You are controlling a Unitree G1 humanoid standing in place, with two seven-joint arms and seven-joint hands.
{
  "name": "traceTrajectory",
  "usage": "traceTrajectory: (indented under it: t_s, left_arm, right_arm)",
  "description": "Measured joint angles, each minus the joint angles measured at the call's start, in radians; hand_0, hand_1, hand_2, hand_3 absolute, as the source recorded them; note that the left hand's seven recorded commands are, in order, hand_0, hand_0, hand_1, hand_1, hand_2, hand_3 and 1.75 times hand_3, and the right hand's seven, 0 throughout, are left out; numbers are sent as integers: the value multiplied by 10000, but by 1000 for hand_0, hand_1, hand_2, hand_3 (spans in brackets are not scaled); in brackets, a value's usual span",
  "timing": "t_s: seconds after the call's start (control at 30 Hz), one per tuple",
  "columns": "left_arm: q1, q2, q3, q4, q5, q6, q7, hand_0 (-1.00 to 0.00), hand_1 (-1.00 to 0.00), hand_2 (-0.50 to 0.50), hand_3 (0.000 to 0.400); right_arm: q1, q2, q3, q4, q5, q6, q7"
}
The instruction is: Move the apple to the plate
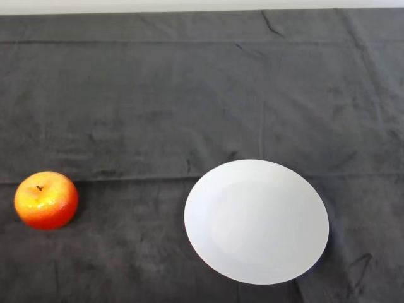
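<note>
A red and yellow apple [46, 200] sits upright on the dark cloth at the left edge of the head view, its stem pointing up. A white round plate [256, 221] lies on the cloth to the right of the apple, near the front, with nothing on it. A wide stretch of cloth separates the two.
The dark cloth [189, 101] covers the whole table, with creases running across it. The table's far edge [202, 9] shows as a pale strip along the top.
</note>
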Motion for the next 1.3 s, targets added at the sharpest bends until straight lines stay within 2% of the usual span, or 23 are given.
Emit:
traceTrajectory:
  t_s: [0.17, 0.6, 0.73, 0.87, 1.13, 1.3]
  left_arm:
    - [4, -637, -673, -581, 121, 272, -25, 0, 0, 0, 0]
    - [129, -1503, -2781, -2172, 1784, 878, -27, 0, 0, 0, 0]
    - [186, -1568, -3444, -2562, 2041, 1178, -34, 0, 0, 0, 0]
    - [541, -1588, -3964, -3067, 2110, 1327, -87, 0, 0, 0, 0]
    - [977, -1637, -5040, -3074, 2410, 1752, -403, 0, 0, 0, 0]
    - [976, -1624, -5100, -3204, 2404, 2084, -557, 0, 0, 0, 0]
  right_arm:
    - [0, -3, 0, -1, 0, 0, 1]
    - [0, 3, 0, 6, 0, 1, 3]
    - [0, 2, 0, 6, 0, 1, 3]
    - [0, -1, 0, 4, 0, 1, 3]
    - [0, 3, 0, 6, 0, 1, 3]
    - [0, 3, 0, 6, 0, 1, 3]
